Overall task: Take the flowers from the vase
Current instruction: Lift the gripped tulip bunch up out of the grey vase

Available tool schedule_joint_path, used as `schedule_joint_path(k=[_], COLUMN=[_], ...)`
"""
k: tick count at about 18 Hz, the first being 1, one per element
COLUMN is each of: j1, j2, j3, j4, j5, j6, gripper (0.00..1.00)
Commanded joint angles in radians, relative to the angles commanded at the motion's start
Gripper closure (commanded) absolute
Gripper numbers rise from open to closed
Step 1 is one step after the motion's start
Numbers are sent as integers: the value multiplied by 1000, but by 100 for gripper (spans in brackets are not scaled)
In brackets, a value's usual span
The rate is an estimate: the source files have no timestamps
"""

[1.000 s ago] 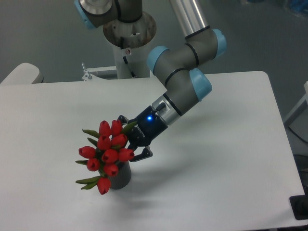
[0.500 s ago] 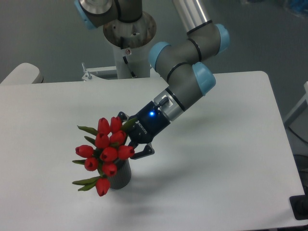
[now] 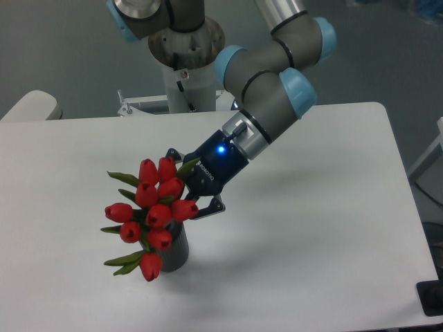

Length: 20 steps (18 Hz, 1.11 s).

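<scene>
Nearest the camera: the flowers (image 3: 154, 216), roughly 9 red tulip buds, smooth and egg-shaped, with narrow green leaves sticking out left. The bunch leans toward the camera and left, and its stems go down into the vase (image 3: 175, 251).

Vase: short dark grey cylinder, matte, standing upright on the white table (image 3: 332, 228). Mostly covered by the buds; mouth not visible.

Gripper (image 3: 185, 188): dark body with a blue light, coming in from the right at a slant, touching the back of the bunch. 1 finger shows above the buds, 1 below right. Whether the jaws are clamped on the stems cannot be told; the buds hide the contact.

Step in hand, judged: grasp made or nearly made, lift starting. Stems not yet clear of the vase.

Next move calls for a pull along the stem line, so the vase does not tip or drag.

Farthest: grey arm with light blue joint caps.
</scene>
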Motion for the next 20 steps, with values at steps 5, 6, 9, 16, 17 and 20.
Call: schedule_joint_path(k=[5, 6, 9, 16, 17, 20], j1=[-2, 0, 3, 12, 15, 28], j2=[2, 2, 2, 0, 0, 0], j3=[71, 77, 92, 160, 163, 173], j4=[0, 0, 0, -2, -2, -2], j5=[2, 2, 0, -12, -23, -32], j6=[-101, -112, -124, -220, -223, -236], gripper=[64, 65, 67, 68, 68, 72])
